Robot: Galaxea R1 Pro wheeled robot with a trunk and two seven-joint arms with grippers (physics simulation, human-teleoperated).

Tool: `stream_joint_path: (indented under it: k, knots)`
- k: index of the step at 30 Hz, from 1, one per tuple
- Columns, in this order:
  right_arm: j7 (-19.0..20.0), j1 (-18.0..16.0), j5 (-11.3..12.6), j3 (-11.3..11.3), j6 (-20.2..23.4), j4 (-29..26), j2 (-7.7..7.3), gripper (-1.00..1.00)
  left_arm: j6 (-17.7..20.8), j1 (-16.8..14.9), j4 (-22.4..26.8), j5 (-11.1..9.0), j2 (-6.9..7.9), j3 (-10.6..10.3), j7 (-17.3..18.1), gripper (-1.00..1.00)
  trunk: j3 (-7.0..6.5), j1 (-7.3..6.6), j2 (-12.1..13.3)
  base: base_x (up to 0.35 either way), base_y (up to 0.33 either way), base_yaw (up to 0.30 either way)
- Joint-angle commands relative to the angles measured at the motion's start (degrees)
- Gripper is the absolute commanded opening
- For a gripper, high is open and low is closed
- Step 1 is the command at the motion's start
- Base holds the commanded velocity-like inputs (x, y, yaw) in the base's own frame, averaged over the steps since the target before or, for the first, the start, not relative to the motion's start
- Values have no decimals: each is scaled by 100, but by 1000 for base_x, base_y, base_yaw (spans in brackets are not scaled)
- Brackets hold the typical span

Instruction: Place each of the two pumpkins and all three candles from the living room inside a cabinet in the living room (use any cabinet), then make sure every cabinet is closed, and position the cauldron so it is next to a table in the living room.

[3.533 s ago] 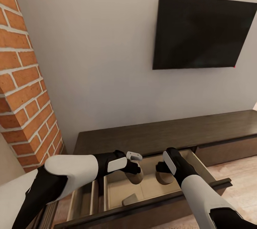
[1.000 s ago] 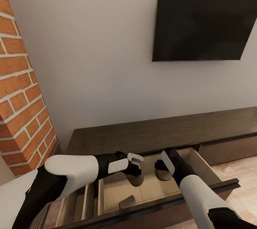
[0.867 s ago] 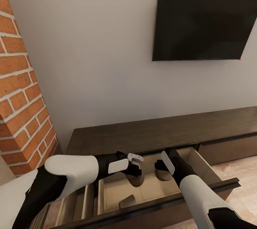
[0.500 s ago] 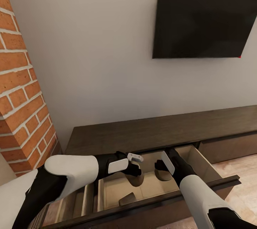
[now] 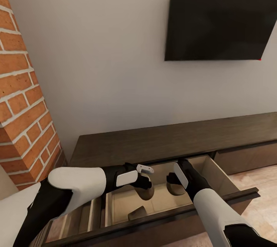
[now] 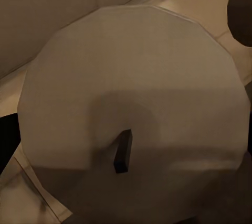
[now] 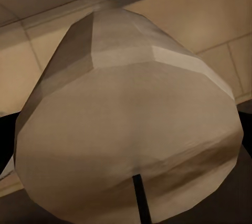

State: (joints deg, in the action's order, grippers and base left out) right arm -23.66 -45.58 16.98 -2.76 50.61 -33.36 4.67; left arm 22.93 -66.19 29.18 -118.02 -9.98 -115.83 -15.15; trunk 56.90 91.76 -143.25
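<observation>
Left gripper (image 5: pixel 145 182): positioned over the open drawer (image 5: pixel 161 200) of the cabinet (image 5: pixel 169 143), closed around a candle (image 5: pixel 147 192) that hangs below it inside the drawer space. Left wrist view looks straight down on this candle's pale flat top (image 6: pixel 131 114), short dark wick at centre, tan drawer floor behind it.

Right gripper (image 5: pixel 173 182): also over the same drawer, closed around a second candle (image 5: pixel 177 189); the two held candles are near each other, not touching. Right wrist view shows this candle (image 7: pixel 131 129) close up, tilted, wick at the near edge; black fingers visible at the left and right edges of both wrist views.

Third candle (image 5: pixel 137 214): lying in the drawer near its front panel, partly hidden by that panel, apart from both grippers.

Drawer is pulled well out, tan interior exposed. A narrower open compartment (image 5: pixel 79 222) sits beside it toward the brick fireplace (image 5: pixel 23 116). Wall-mounted TV (image 5: pixel 221 15) above the cabinet. Wood floor (image 5: pixel 261 185) at right of the cabinet
</observation>
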Motion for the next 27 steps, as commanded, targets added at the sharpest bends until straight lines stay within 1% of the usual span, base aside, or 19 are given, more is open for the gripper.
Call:
stream_joint_path:
  k: [1,5,8,11,13,15,19,22,25,27]
  knots:
    - [-53,-3,60,-28,23,-5,-8,-100,-6,-12,6,-50,-2,-27,-23,-100,6,-1,-3,0,0,0]
    - [-58,-10,60,-25,62,-4,-24,-100,0,-11,-7,-54,-2,-27,-23,-100,6,-1,-3,0,0,0]
    - [-114,-175,60,-25,225,25,-27,-100,5,-15,-28,-54,-2,-27,-23,-100,6,-1,-3,0,0,0]
    - [-171,-317,59,-26,278,252,-39,-100,8,-13,-33,-49,-2,-27,-23,-100,6,-1,-3,0,0,0]
    - [-188,-457,55,-24,263,540,-51,-100,9,-15,-32,-47,-2,-27,-23,-100,6,-1,-3,0,0,0]
    - [-195,-601,53,-24,168,826,-58,-100,10,-15,-27,-43,-2,-27,-23,-100,6,-1,-3,0,0,0]
    - [-199,-790,51,-25,7,1225,-79,-100,10,-14,-25,-38,-2,-27,-23,-100,6,-1,-3,0,0,0]
    - [-200,-824,51,-26,-113,1335,-136,-100,8,-16,-30,-38,-2,-27,-23,-100,6,-1,-3,0,0,0]
    - [-200,-833,51,-24,-286,1467,-150,-100,8,-16,-29,-43,-2,-27,-23,-100,6,-1,-3,0,0,0]
    - [-200,-836,51,-23,-411,1579,-147,-100,14,-15,-28,-45,-2,-26,-23,-100,50,4,-6,0,0,0]
